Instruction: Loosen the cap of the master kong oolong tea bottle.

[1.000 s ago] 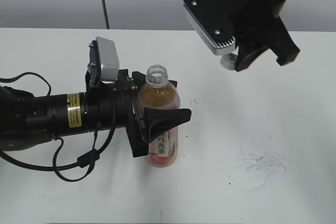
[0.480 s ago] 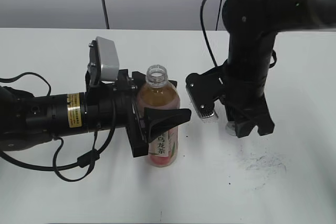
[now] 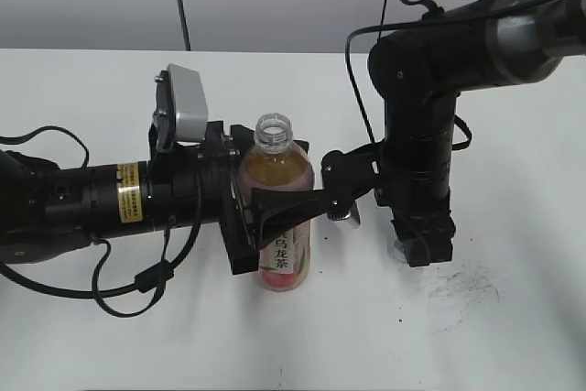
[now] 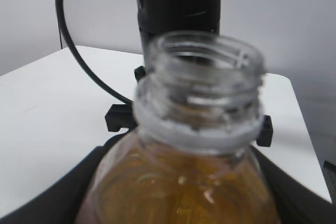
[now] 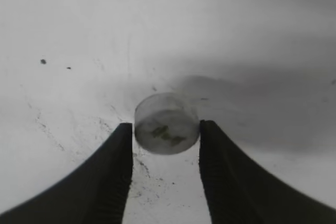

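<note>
My right gripper (image 5: pixel 164 169) has dropped to the table (image 3: pixel 513 336), pinching the cap (image 5: pixel 166 124). Left gripper (image 3: pixel 275 212) clamps the master kong oolong tea bottle (image 3: pixel 279 226); open neck, a knock spills tea.

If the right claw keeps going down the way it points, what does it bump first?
Probably the white table. The right gripper points down at it, holding the cap between its fingers, seemingly at or near the surface.

White table (image 3: pixel 110 336), pretty scuffed, dark smudges and specks toward the right side; the master kong oolong tea bottle (image 3: pixel 284 258) stands upright on it, mouth open; the cap (image 5: pixel 167 124) sits low between the right gripper (image 5: pixel 164 174) fingers, can't tell if it's touching the tabletop.
</note>
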Controlling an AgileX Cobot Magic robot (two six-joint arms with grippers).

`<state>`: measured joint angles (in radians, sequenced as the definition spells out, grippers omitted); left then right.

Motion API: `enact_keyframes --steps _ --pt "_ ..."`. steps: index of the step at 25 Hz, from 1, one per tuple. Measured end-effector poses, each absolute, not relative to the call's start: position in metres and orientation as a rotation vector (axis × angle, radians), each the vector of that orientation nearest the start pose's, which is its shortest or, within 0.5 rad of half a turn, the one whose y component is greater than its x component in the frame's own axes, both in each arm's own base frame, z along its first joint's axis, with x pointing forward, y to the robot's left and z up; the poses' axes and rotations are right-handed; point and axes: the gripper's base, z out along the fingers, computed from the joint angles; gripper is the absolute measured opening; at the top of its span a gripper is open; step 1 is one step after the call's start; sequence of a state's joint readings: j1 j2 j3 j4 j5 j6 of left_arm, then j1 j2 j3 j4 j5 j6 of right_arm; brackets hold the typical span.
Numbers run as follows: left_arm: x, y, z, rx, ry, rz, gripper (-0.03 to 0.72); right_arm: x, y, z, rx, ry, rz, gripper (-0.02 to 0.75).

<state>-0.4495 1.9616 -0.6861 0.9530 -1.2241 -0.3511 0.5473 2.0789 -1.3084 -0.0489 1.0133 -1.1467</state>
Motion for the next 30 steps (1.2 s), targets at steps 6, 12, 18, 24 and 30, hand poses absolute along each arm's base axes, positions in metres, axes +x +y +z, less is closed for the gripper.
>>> enact_keyframes --steps 6,12,18,24,30 --pt "0.253 -0.2 0.135 1.077 1.431 -1.013 0.445 0.316 0.187 0.12 -2.387 2.248 -0.017 0.521" --pt "0.253 -0.2 0.135 1.077 1.431 -1.013 0.445 0.319 0.184 0.153 -2.341 2.245 -0.116 0.563" --pt "0.253 -0.2 0.135 1.079 1.431 -1.012 0.468 0.315 0.184 0.2 -2.208 2.216 -0.12 0.564" --pt "0.254 -0.199 0.134 1.085 1.437 -1.003 0.549 0.311 0.184 0.214 -2.156 2.207 -0.1 0.564" --pt "0.253 -0.199 0.145 1.08 1.406 -0.992 0.564 0.311 0.184 0.215 -2.096 2.255 -0.097 0.564"
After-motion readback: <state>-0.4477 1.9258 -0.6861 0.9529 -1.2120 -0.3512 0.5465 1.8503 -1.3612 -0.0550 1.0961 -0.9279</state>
